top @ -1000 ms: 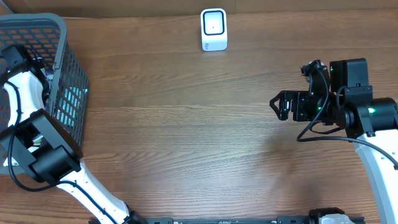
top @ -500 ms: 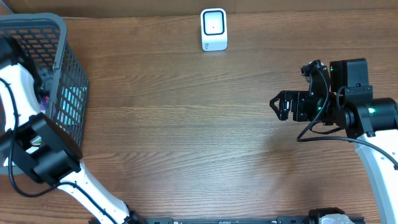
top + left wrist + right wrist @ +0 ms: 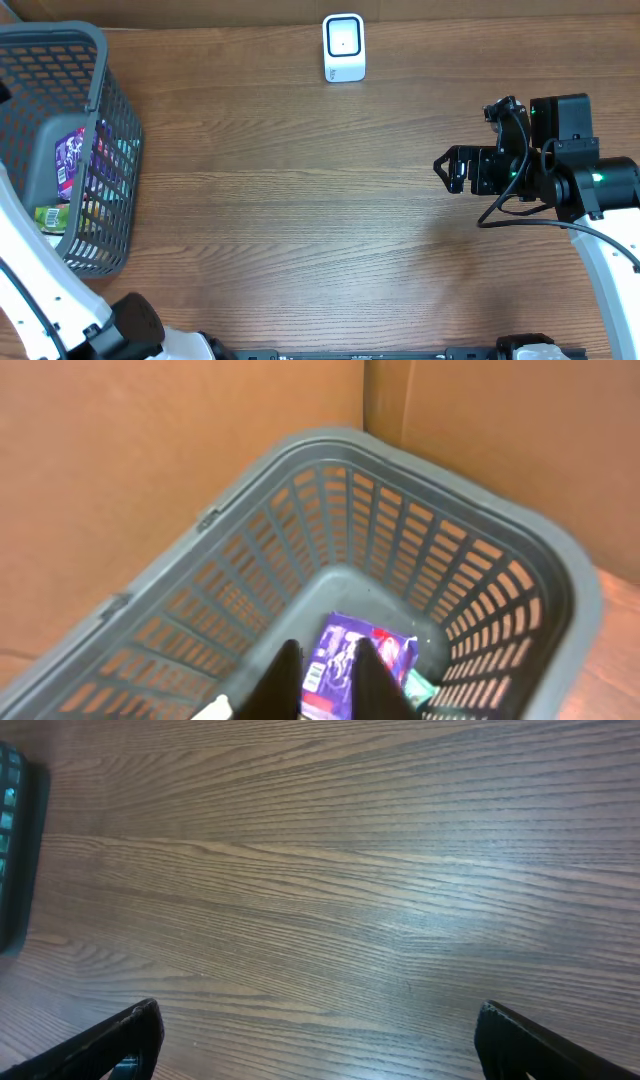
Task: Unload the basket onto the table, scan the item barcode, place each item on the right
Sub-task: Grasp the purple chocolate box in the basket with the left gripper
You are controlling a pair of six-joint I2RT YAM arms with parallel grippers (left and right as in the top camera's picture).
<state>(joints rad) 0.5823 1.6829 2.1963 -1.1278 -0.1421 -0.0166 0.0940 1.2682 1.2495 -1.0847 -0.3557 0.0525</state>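
The purple packet [image 3: 68, 160] lies inside the grey basket [image 3: 100, 60] at the left end of the wooden desk [image 3: 300, 220], against the wall nearest the desk's middle. A green packet [image 3: 50, 215] lies just beside it, towards the front. In the left wrist view the purple packet [image 3: 335, 665] rests flat on the floor of the basket [image 3: 560, 560], white label patch facing up, with brown cardboard [image 3: 150, 460] behind the basket.

The left pincer [image 3: 328, 648] hangs above the basket. Its 2 dark fingers stand a narrow gap apart, with nothing between them, and the packet shows through the gap far below. Overhead, the white link and a black joint of that arm show, at the lower left corner.

The white scanner [image 3: 344, 47] stands upright at the far edge of the desk, near the middle and well apart from the basket.

The right pincer [image 3: 442, 172] hovers over bare wood at the right side, pointing towards the basket. Its fingers are spread wide and empty, so that in its own view the right pincer [image 3: 320, 1040] shows only 2 fingertips in the bottom corners, over desk grain [image 3: 320, 870]
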